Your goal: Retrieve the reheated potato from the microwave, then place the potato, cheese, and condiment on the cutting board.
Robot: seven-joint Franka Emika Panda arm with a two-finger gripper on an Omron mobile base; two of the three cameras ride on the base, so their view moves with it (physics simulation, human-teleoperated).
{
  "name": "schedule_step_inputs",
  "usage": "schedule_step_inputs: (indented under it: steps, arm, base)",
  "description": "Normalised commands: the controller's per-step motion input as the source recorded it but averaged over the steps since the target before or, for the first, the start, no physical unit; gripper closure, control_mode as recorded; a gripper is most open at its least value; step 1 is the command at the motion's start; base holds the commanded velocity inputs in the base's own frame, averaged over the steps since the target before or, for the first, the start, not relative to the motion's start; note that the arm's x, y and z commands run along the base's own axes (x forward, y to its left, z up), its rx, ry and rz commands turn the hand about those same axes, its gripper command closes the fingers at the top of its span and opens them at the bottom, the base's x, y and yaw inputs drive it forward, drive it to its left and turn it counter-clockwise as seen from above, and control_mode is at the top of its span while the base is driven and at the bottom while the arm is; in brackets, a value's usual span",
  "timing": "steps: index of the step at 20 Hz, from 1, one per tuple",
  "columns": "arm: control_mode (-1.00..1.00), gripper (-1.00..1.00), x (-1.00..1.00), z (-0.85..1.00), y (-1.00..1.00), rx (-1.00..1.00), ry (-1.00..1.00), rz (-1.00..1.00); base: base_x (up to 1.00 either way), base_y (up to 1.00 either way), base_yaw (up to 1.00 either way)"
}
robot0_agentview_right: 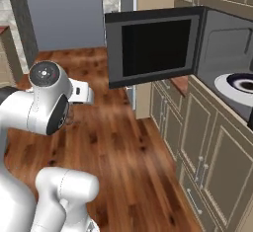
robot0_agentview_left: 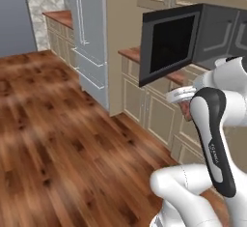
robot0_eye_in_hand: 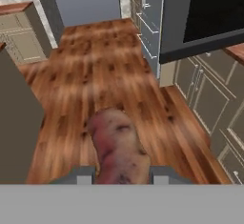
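Note:
The potato (robot0_eye_in_hand: pixel 116 142), a reddish-brown rough lump, sits between my gripper's (robot0_eye_in_hand: pixel 119 175) two dark fingertips in the hand view, held over the wooden floor. The gripper is shut on it. In the left base view the white hand (robot0_agentview_left: pixel 181 94) hangs in front of the lower cabinets, below the microwave's (robot0_agentview_left: pixel 224 30) door (robot0_agentview_left: pixel 169 42), which stands swung wide open. The right base view shows the same open door (robot0_agentview_right: pixel 153 46) and a white turntable plate (robot0_agentview_right: pixel 241 84) inside the oven. The cheese, the condiment and the cutting board are out of view.
Beige lower cabinets (robot0_agentview_right: pixel 197 142) run along the right under a reddish-brown countertop (robot0_agentview_left: pixel 132 53). A tall grey fridge (robot0_agentview_left: pixel 89 33) stands beyond the microwave. Open wooden floor (robot0_agentview_left: pixel 58 139) stretches to the left. A dark panel (robot0_eye_in_hand: pixel 16 127) rises at the hand view's left edge.

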Motion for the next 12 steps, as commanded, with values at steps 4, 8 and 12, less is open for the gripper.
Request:
schedule_step_inputs:
  steps: [4,8,12]
  arm:
    - [1.00,1.00,0.00,0.00,0.00,0.00,0.00,0.00]
    - [1.00,1.00,0.00,0.00,0.00,0.00,0.00,0.00]
    - [1.00,1.00,0.00,0.00,0.00,0.00,0.00,0.00]
  base:
    - [0.03,0.62,0.26]
    - [0.11,0.60,0.30]
    - [0.19,0.59,0.26]
